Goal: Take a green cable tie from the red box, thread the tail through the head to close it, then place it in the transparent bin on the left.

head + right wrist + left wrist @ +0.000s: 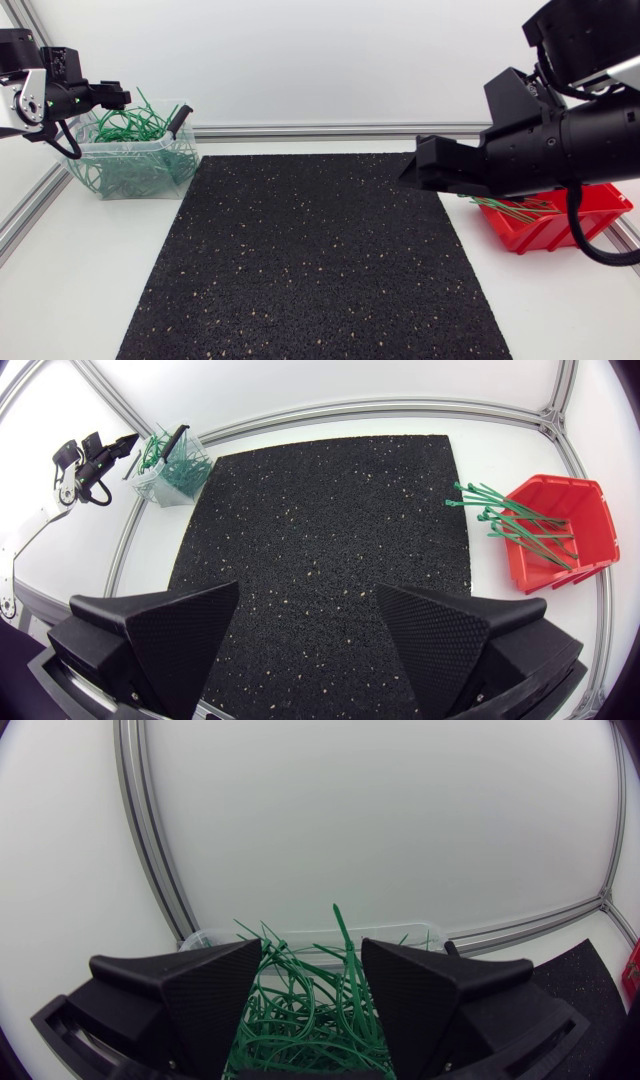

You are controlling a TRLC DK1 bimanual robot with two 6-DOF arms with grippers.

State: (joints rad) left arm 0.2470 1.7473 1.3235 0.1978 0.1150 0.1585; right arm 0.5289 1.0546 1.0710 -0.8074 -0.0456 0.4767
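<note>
We see green cable ties [515, 525] lying loose in the red box [592, 532], heads overhanging its rim; a green tangle [128, 125] fills the transparent bin [150, 172].

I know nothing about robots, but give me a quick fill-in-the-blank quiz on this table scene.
The straight green plastic cable ties lie in a plastic box coloured ____.
The transparent plastic bin of looped green ties stands off the speckled black mat, on the robot's ____ side.
The left black wedge-fingered tool and the right tool each hold ____.
Missing words: red; left; nothing.
</note>
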